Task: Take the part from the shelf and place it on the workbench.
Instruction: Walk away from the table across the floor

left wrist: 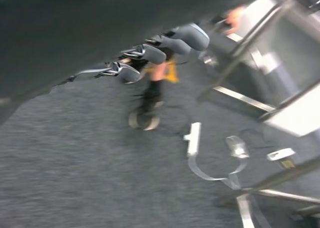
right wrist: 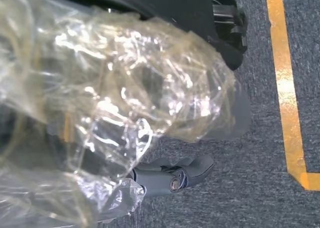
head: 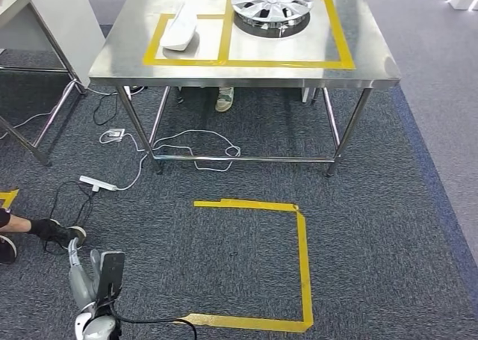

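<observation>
The steel workbench [head: 361,63] stands ahead, marked with yellow tape frames. A white curved part [head: 180,28] lies in its left frame and a silver wheel cover [head: 272,2] in the right one. My left hand [head: 92,276] hangs low at the lower left over the carpet; in the blurred left wrist view its fingers [left wrist: 151,55] are stretched out and apart, holding nothing. In the right wrist view a part wrapped in crinkled clear plastic [right wrist: 113,102] lies against my right hand, with a grey finger [right wrist: 170,175] curled beneath it. The part inside the wrap is hard to make out.
A yellow tape outline [head: 302,265] marks the carpet before the bench. A white power strip [head: 97,183] and cables trail by the bench's left legs. A person's foot [head: 56,232] reaches in from the left, a shoe [head: 224,99] shows under the bench, and another table [head: 33,26] stands far left.
</observation>
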{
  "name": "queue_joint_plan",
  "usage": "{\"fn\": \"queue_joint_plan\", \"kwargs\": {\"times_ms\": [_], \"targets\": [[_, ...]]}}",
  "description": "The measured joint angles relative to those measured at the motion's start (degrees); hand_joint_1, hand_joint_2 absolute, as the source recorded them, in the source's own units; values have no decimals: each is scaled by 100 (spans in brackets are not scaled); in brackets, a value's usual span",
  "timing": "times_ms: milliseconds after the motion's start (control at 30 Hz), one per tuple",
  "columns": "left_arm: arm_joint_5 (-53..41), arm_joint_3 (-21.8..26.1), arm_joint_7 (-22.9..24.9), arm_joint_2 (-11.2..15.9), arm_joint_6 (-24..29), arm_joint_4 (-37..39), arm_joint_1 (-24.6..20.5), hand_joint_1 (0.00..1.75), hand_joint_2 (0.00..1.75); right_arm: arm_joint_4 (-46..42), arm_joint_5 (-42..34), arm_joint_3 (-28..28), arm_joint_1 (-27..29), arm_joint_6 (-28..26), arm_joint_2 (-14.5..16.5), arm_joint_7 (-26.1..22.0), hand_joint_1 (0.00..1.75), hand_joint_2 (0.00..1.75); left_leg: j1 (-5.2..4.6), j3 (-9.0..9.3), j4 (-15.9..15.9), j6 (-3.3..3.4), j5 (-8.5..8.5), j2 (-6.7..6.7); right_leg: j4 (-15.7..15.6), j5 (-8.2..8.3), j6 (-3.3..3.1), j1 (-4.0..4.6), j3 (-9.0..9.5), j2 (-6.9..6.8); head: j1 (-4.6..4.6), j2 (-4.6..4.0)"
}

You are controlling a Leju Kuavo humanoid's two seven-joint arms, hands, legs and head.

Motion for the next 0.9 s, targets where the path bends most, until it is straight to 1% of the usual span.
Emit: {"fn": "queue_joint_plan", "kwargs": {"times_ms": [33, 67, 100, 133, 167, 200, 233, 267, 300, 333, 367, 400, 433, 467, 500, 533, 567, 600, 633, 667, 700, 733, 767, 800, 833, 867, 900], "targets": [[8, 70, -3, 15, -56, 109, 18, 0, 0, 0, -10, -3, 5, -1, -1, -2, 0, 0, 7, -42, -14, 26, 39, 10, 20, -12, 31, -4, -35, 6, -4, 0], [10, 139, -5, 26, -116, 214, 34, 0, 0, 0, -22, -7, 11, -2, -1, -3, 0, 0, 18, -91, -26, 67, 92, 19, 101, -121, 62, -7, -93, 12, 5, 0], [-1, 206, -7, 31, -170, 314, 49, 0, 0, 0, -33, -10, 16, -4, -2, -3, 0, 0, 28, -148, -38, 106, 153, 28, 282, -327, 91, -13, -169, 19, 15, 0], [-19, 272, -9, 34, -224, 409, 61, 0, 0, 0, -40, -13, 15, -4, -2, -2, 0, 0, 30, -210, -38, 133, 208, 35, 574, -609, 116, -25, -267, 24, 24, 0], [-37, 339, -10, 35, -267, 498, 78, 0, 0, 0, -43, -14, 15, 11, -4, -2, 0, 0, 26, -282, -36, 152, 262, 36, 946, -885, 138, -32, -370, 25, 35, 0], [-46, 399, -10, 36, -304, 579, 98, 0, 0, 0, -43, -15, 14, 35, -9, -2, 0, 0, 21, -356, -32, 154, 318, 40, 1307, -1067, 155, -38, -441, 24, 37, 0], [-38, 457, -10, 37, -346, 657, 115, 0, 0, 0, -43, -15, 16, 62, -18, -2, 0, 0, 17, -433, -28, 152, 375, 45, 1558, -1119, 168, -41, -455, 24, 35, 0], [-22, 507, -10, 37, -385, 727, 129, 0, 0, 0, -44, -16, 20, 85, -27, -2, 0, 0, 15, -510, -24, 146, 431, 49, 1632, -1045, 173, -43, -384, 24, 34, 0], [-5, 553, -10, 36, -415, 788, 140, 0, 0, 0, -48, -16, 23, 95, -37, -2, 0, 0, 14, -584, -21, 137, 485, 51, 1497, -884, 169, -45, -217, 24, 35, 0], [8, 590, -10, 34, -433, 837, 147, 0, 0, -1, -50, -18, 21, 96, -43, -3, 0, 0, 13, -650, -17, 123, 536, 49, 1181, -712, 158, -45, 39, 24, 35, 0], [13, 619, -10, 33, -440, 870, 153, 0, 0, -3, -52, -19, 13, 96, -48, -3, 0, 0, 8, -707, -13, 104, 578, 47, 753, -628, 140, -42, 350, 24, 35, 0], [22, 641, -13, 32, -457, 895, 154, 0, 0, -5, -54, -19, 2, 92, -52, -5, 0, 0, 0, -751, -8, 80, 617, 45, 317, -623, 121, -37, 647, 24, 33, 0], [42, 660, -16, 33, -498, 922, 151, 0, 0, -8, -55, -19, -9, 84, -54, -7, 0, 0, -8, -784, -2, 53, 656, 45, -20, -671, 105, -31, 854, 25, 33, 0], [82, 688, -20, 35, -577, 959, 144, 0, 0, -10, -57, -18, -16, 84, -56, -8, 0, 0, -16, -810, 2, 25, 693, 46, -224, -740, 92, -25, 957, 28, 31, 0], [137, 730, -24, 37, -688, 1009, 133, 0, 0, -11, -61, -18, -13, 98, -56, -10, 0, 0, -19, -825, 6, -2, 729, 48, -308, -759, 72, -27, 970, 30, 32, 0], [191, 780, -26, 40, -798, 1063, 127, 0, 0, -11, -66, -19, -4, 126, -56, -10, 0, 0, -17, -842, 18, -27, 737, 45, -323, -746, 38, -39, 943, 29, 37, 0], [233, 838, -26, 44, -881, 1123, 120, 0, 0, -11, -71, -20, 6, 166, -58, -9, 0, 0, -13, -872, 78, -57, 670, 38, -328, -721, -6, -50, 932, 28, 28, 0], [250, 898, -27, 56, -926, 1210, 106, 0, 0, -11, -74, -21, 13, 211, -61, -4, 0, 0, -6, -929, 235, -90, 515, 31, -335, -687, -56, -62, 928, 24, 18, 0], [245, 957, -27, 75, -937, 1327, 89, 0, 0, -12, -76, -21, 15, 250, -66, 5, 0, 0, 6, -1023, 508, -124, 293, 23, -336, -656, -95, -68, 923, 22, 7, 0], [231, 1015, -28, 97, -935, 1455, 74, 0, 0, -13, -76, -22, 14, 281, -73, 14, 0, 0, 17, -1145, 876, -154, 46, 19, -327, -633, -117, -63, 904, 25, -7, 0], [218, 1064, -28, 120, -935, 1580, 63, 0, 0, -13, -75, -22, 16, 306, -81, 22, 0, 0, 29, -1266, 1262, -175, -148, 19, -312, -616, -128, -59, 874, 30, -9, 0], [209, 1105, -28, 139, -937, 1677, 62, 0, 0, -13, -75, -22, 22, 320, -89, 28, 0, 0, 37, -1340, 1543, -186, -237, 19, -289, -607, -129, -56, 843, 39, -9, 0], [204, 1137, -28, 153, -937, 1742, 67, 0, 0, -13, -75, -22, 27, 326, -96, 30, 0, 0, 41, -1331, 1639, -188, -209, 18, -259, -604, -128, -54, 813, 52, -10, 0], [202, 1164, -28, 168, -938, 1793, 68, 0, 0, -13, -75, -22, 31, 331, -100, 31, 0, 0, 44, -1227, 1524, -182, -81, 15, -228, -607, -125, -53, 791, 68, -9, 0], [198, 1189, -28, 182, -938, 1836, 65, 0, 0, -13, -75, -22, 30, 335, -103, 31, 0, 0, 45, -1045, 1231, -169, 104, 1, -199, -614, -119, -53, 778, 87, -10, 0], [196, 1209, -28, 197, -939, 1875, 61, 0, 0, -13, -75, -22, 24, 338, -104, 31, 0, 0, 46, -836, 883, -146, 249, -40, -175, -624, -109, -50, 764, 105, -8, 0], [191, 1223, -28, 209, -933, 1910, 58, 0, 0, -13, -75, -22, 14, 341, -105, 32, 0, 0, 47, -667, 587, -123, 346, -82, -155, -634, -93, -45, 736, 130, -6, 0]]}}
